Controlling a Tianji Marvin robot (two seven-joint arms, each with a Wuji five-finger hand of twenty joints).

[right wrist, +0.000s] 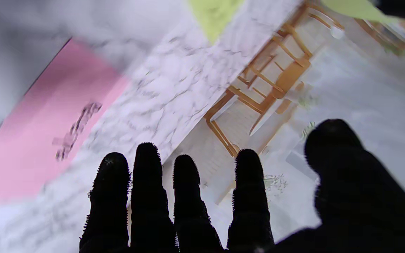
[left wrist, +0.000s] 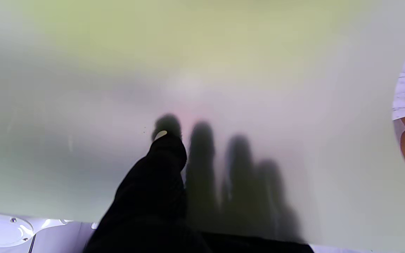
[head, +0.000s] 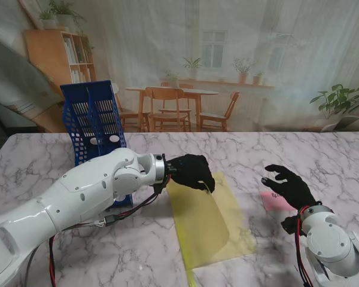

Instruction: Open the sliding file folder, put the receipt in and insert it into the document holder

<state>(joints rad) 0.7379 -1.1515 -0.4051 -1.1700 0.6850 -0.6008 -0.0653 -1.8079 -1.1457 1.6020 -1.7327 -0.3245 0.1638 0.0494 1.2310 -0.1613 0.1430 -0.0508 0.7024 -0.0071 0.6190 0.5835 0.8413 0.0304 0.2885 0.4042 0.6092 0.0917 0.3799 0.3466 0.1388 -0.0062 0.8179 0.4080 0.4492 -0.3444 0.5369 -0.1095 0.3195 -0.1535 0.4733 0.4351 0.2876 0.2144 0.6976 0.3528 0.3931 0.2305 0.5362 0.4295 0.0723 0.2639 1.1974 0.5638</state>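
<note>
A translucent yellow file folder (head: 212, 224) lies in the middle of the table. My left hand (head: 193, 172) pinches the far corner of its top sheet and lifts it. In the left wrist view the thumb (left wrist: 160, 165) presses the front of the cover (left wrist: 202, 70) and the other fingers show as shadows behind it. A pink receipt (head: 275, 201) lies flat on the table to the right of the folder. My right hand (head: 290, 185) hovers just over it, fingers spread and empty. The receipt (right wrist: 44, 133) sits beyond those fingertips (right wrist: 146, 158) in the right wrist view.
A blue mesh document holder (head: 94, 122) stands upright at the far left of the marble table (head: 323, 155), behind my left forearm. A printed backdrop of a room with wooden chairs hangs behind the table's far edge.
</note>
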